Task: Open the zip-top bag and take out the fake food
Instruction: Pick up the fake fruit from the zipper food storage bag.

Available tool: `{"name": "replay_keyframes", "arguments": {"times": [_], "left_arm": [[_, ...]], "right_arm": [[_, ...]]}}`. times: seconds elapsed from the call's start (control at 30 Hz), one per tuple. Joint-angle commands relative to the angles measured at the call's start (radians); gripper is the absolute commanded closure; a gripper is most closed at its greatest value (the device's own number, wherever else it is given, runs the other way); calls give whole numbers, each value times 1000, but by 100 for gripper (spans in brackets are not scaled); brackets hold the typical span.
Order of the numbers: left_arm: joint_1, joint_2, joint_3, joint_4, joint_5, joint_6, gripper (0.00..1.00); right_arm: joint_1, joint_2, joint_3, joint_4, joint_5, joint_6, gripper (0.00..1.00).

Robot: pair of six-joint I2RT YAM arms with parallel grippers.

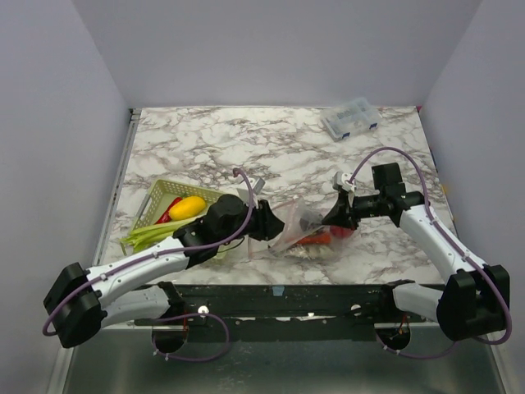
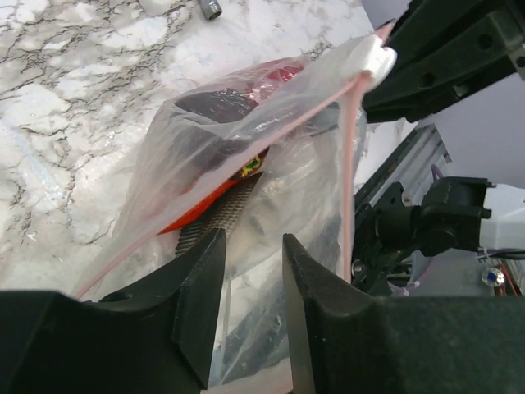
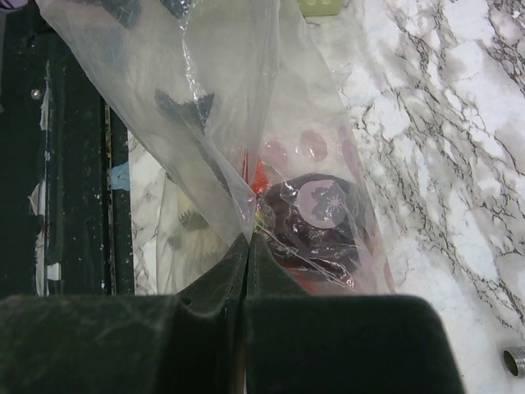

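The zip-top bag (image 1: 305, 223) lies near the front middle of the table, stretched between both grippers. My right gripper (image 1: 340, 215) is shut on the bag's film, its fingertips pinched together (image 3: 248, 238). My left gripper (image 1: 271, 223) is open at the bag's left end, with bag film (image 2: 246, 139) in the gap between its fingers (image 2: 201, 287). The pinkish zip strip (image 2: 351, 164) runs up to the right gripper. Inside the bag are a dark maroon ball (image 3: 316, 222) and an orange piece (image 2: 197, 215). A yellow piece (image 1: 187, 207), a red chili (image 1: 168, 212) and a pale green stalk (image 1: 152, 234) lie in the basket.
The pale green mesh basket (image 1: 156, 197) stands at the left beside my left arm. A small clear compartment box (image 1: 351, 119) sits at the back right. A small metal bolt (image 3: 515, 361) lies on the marble. The table's front edge and black rail (image 1: 279, 289) are just below the bag.
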Motion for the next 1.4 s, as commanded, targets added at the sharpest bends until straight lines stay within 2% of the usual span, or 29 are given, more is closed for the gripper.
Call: {"name": "replay_keyframes", "arguments": {"times": [0.0, 0.2, 0.4, 0.47, 0.57, 0.73, 0.8, 0.87, 0.97, 1.07, 1.17, 1.37], "left_arm": [[-6, 77, 14, 65, -59, -4, 61], [-15, 236, 26, 228, -25, -49, 59], [-20, 344, 60, 300, -50, -64, 53], [-21, 377, 70, 324, -48, -72, 52], [-21, 420, 76, 355, -48, -88, 52], [-21, 471, 79, 387, -48, -102, 53], [-21, 492, 87, 393, -51, -104, 53], [-21, 507, 96, 393, -53, -109, 54], [-21, 517, 99, 393, -56, -114, 54], [-21, 539, 113, 395, -37, -109, 53], [-21, 567, 135, 405, -6, -105, 52], [-21, 623, 163, 445, 42, -115, 51]], "right_arm": [[-1, -13, 26, -8, -13, 6, 99], [0, 0, 16, 9, 5, 19, 99], [0, 18, 10, 54, 51, 66, 95], [0, 21, 9, 88, 100, 106, 87], [0, 19, 11, 122, 179, 147, 67], [-43, 5, 16, 127, 176, 168, 54], [-61, -11, 11, 125, 169, 160, 37], [-72, -26, 7, 140, 219, 164, 31], [-81, -12, -10, 186, 339, 184, 31], [-81, 32, -11, 198, 411, 187, 39], [-80, 62, -9, 205, 425, 200, 51], [-80, 70, -17, 209, 411, 205, 58]]}}
